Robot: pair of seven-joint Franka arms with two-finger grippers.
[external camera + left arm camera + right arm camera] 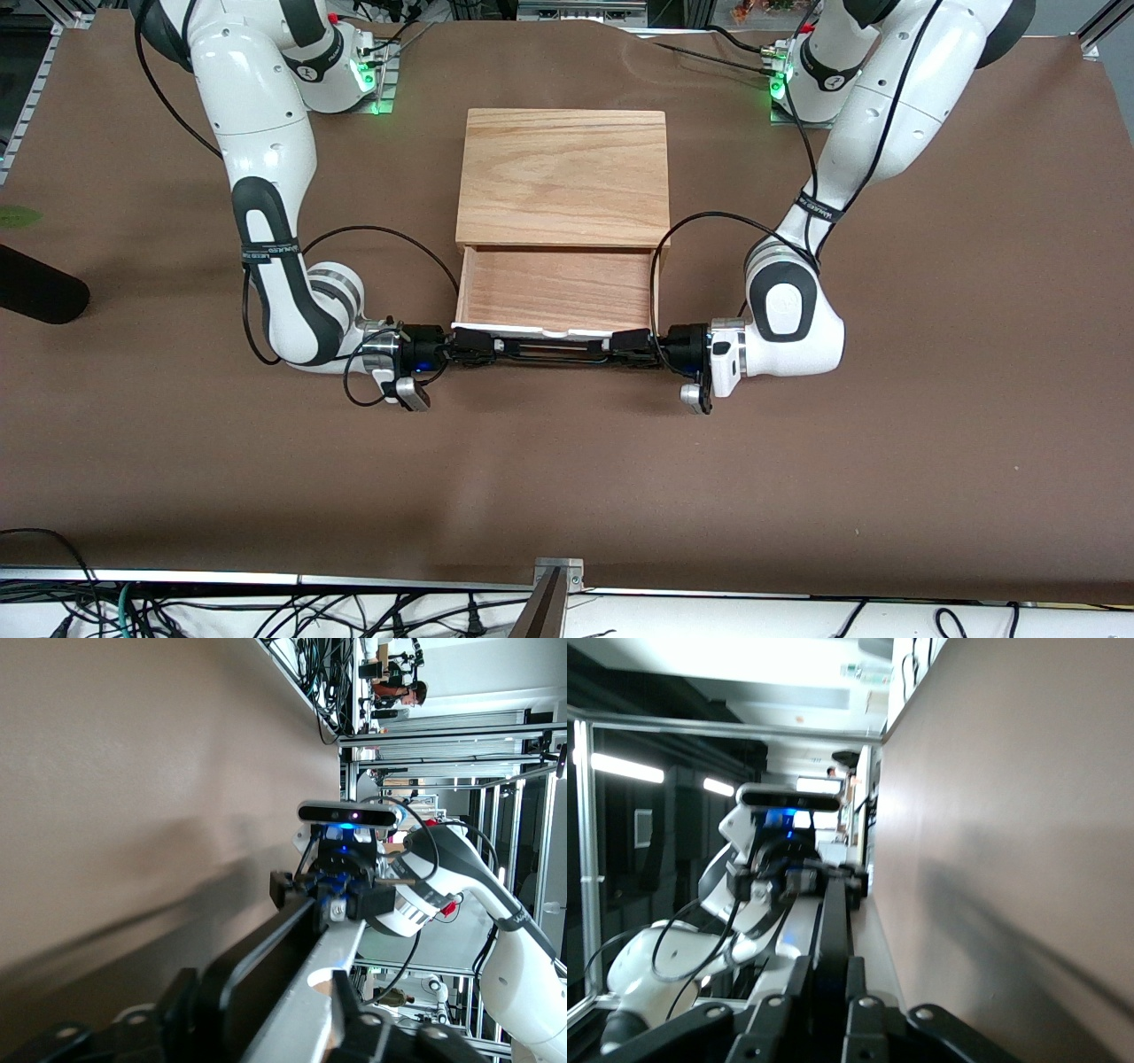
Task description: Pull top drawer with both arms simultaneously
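The top drawer (554, 292), a light-wood tray with a white front panel (532, 332), stands pulled out of the oak cabinet (564, 173) toward the front camera. Its black wire handle (554, 352) runs along the panel. My left gripper (631, 344) is at the handle's end toward the left arm. In the left wrist view (266, 1028) its jaws stand one outside the handle (257, 961) and one inside the panel (332, 961), opening. My right gripper (474, 346) is at the handle's other end. In the right wrist view (831, 992) it is shut on the handle (833, 921).
A black rounded object (40, 283) lies at the right arm's end of the table. Black cables loop from both wrists beside the drawer. A metal bracket (558, 576) sits at the table edge nearest the front camera. Brown table surface stretches in front of the drawer.
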